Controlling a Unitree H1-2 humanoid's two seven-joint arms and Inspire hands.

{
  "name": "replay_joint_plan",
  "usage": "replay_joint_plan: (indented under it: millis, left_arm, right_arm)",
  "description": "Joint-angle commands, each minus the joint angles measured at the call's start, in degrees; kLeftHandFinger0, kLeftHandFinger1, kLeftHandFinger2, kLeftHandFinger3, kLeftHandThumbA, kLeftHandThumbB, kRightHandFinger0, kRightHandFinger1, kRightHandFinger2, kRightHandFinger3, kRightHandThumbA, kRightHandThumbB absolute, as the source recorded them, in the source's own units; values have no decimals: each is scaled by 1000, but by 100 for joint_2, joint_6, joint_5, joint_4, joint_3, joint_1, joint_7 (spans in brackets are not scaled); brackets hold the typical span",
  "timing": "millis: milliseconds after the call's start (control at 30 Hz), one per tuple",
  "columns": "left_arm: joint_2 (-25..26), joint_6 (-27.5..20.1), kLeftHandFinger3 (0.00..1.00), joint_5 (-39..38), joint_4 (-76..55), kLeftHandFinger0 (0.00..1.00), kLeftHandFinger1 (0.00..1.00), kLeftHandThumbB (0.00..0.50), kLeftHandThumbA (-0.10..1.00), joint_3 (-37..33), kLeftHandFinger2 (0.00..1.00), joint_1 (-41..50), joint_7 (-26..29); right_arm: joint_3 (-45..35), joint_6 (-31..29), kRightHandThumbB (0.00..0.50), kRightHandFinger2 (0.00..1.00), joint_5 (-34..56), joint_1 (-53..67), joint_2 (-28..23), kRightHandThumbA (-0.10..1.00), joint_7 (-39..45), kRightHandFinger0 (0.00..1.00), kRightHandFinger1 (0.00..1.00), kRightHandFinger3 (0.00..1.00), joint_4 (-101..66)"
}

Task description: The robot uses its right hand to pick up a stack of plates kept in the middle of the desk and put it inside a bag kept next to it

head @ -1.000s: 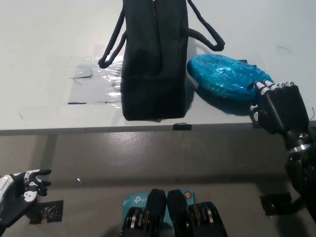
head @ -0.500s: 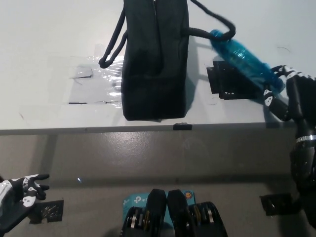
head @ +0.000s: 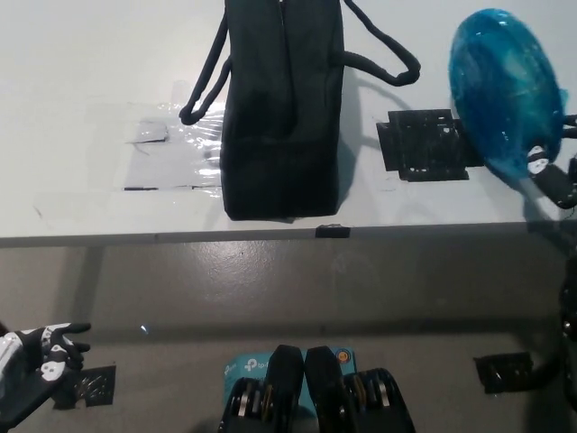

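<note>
The stack of plates (head: 503, 88), wrapped in shiny blue film, is held up off the surface (head: 90, 72) at the right edge of the scene, tilted so that its broad round face shows to the camera. The right hand (head: 552, 176) sits at the stack's lower right rim, mostly cut off by the picture's edge; its black fingers with white tips (head: 537, 164) press against the rim, pinching the stack from below. Under and just left of the raised stack, a black marked square (head: 424, 144) lies bare on the surface.

The black bag (head: 284, 108) stands upright in the middle of the surface, to the left of the stack and apart from it. Its near end reaches close to the surface's near edge, and one of its looped handles (head: 383, 56) hangs out to the right, toward the stack. A patch of clear tape (head: 171, 149) lies on the surface left of the bag.

The left hand (head: 36, 361) rests low at the near left, in front of the surface's near edge, its fingers loosely spread and holding nothing.
</note>
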Motion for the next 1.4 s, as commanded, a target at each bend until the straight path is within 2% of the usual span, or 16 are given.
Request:
replay_joint_plan:
  millis: [0,67,100,133,300,367,400,567,667,800,867,967,1233,1267,1300,1367]
  left_arm:
    - [55,-227,833,-12,-93,643,684,407,-100,142,756,-23,66]
    - [47,-219,834,-15,-125,639,684,403,-100,145,757,-5,69]
    - [38,-193,831,-21,-129,617,674,403,-100,147,745,-6,75]
    - [35,-182,831,-24,-126,614,673,401,-100,149,744,-10,76]
    - [66,-292,830,0,-86,597,657,393,-100,138,732,5,33]
    - [64,-282,830,-13,-87,600,661,391,-100,137,733,-1,28]
    - [82,-286,840,33,-76,606,671,403,-100,113,749,-11,28]
    - [49,-184,845,-23,-114,612,672,401,-100,141,745,30,47]
    - [82,-264,842,2,-103,609,660,386,-100,116,727,25,12]
    - [79,-186,839,-6,-124,617,666,392,-100,110,732,19,17]
    - [81,-224,836,-33,-116,601,652,396,-100,116,728,26,-2]
    - [92,-260,826,-5,-116,577,644,406,-100,104,721,30,-5]
    - [104,-249,822,12,-128,564,633,403,-100,96,707,56,-10]
    - [110,-141,836,3,-179,592,663,396,-100,99,736,72,-3]
    - [115,-138,837,5,-184,594,664,396,-100,101,738,91,-5]
    - [105,-179,838,-18,-159,598,665,395,-100,97,740,107,-21]
  right_arm:
    - [-362,871,282,233,1237,-758,49,-100,567,0,0,42,-749]
    - [-314,917,278,227,1226,-787,23,-100,595,0,0,41,-780]
    - [-299,1041,318,232,1232,-835,24,-100,616,0,0,43,-840]
    - [-255,1050,321,233,1203,-845,-4,-100,637,0,0,44,-859]
    - [-96,1115,287,204,1214,-980,-41,-100,671,0,0,0,-992]
    - [-67,1123,305,192,1261,-1011,-60,-100,688,0,0,0,-1000]
    - [-55,1165,260,203,1368,-1157,-94,-100,776,0,0,15,-1004]
    - [111,1199,270,188,1242,-1364,-223,-100,730,0,0,0,-993]
    - [92,1104,216,156,1404,-1612,-322,-100,786,0,0,0,-945]
    - [298,1220,274,206,1132,-1888,-487,-100,738,0,0,4,-912]
    - [436,1225,274,272,991,-1963,-577,-100,726,0,5,10,-896]
    - [701,1173,257,276,857,-2148,-782,-100,815,0,0,31,-783]
    - [1239,1179,280,225,639,-2611,-1147,-100,956,0,0,0,-502]
    - [1350,1385,343,214,599,-2773,-1158,-100,1065,0,0,0,-570]
    - [1362,1386,346,213,610,-2753,-1155,-100,1054,0,0,0,-567]
    - [1550,1642,339,60,489,-2939,-1152,-100,1162,0,0,0,-659]
